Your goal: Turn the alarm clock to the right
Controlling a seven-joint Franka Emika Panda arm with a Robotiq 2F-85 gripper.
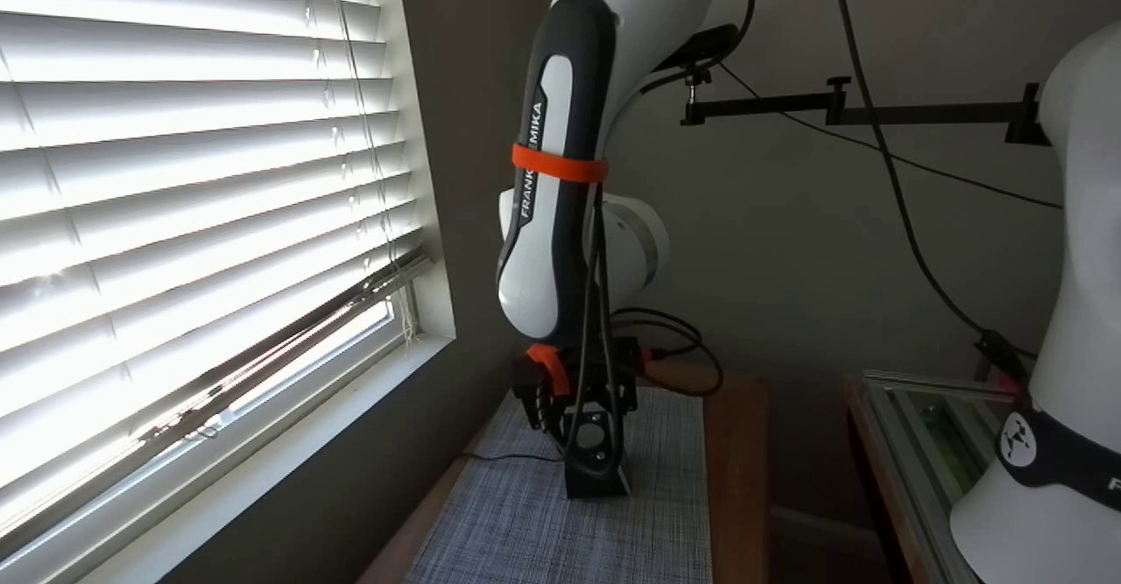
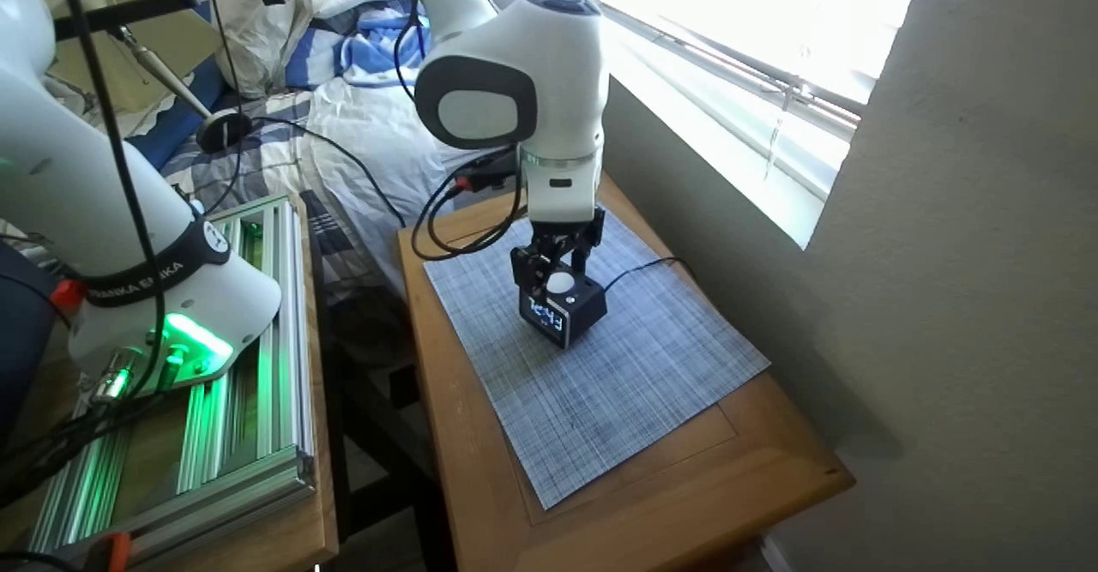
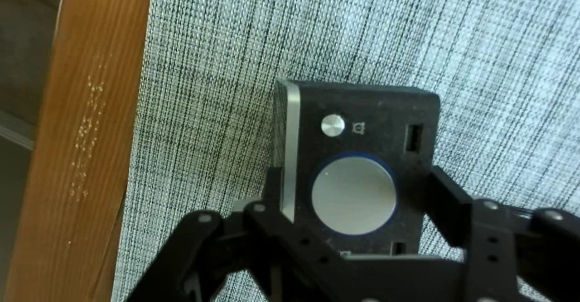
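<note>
Beside a window point(image 1: 193, 190), well inside the edges of the wooden tabletop point(image 2: 669, 503), the pincer point(image 3: 354, 175) grips the clock point(image 2: 566, 306) front and back.

Backlit white blinds point(image 1: 193, 111) glow near a wooden table point(image 2: 772, 443) and bed point(image 2: 377, 130).

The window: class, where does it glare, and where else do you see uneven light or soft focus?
In an exterior view, blinds glare beside a dim wall; in an exterior view, the window bleaches almost white; in the wrist view, the placemat brightens towards the upper right, its weave crisper than the dark end effector.
</note>
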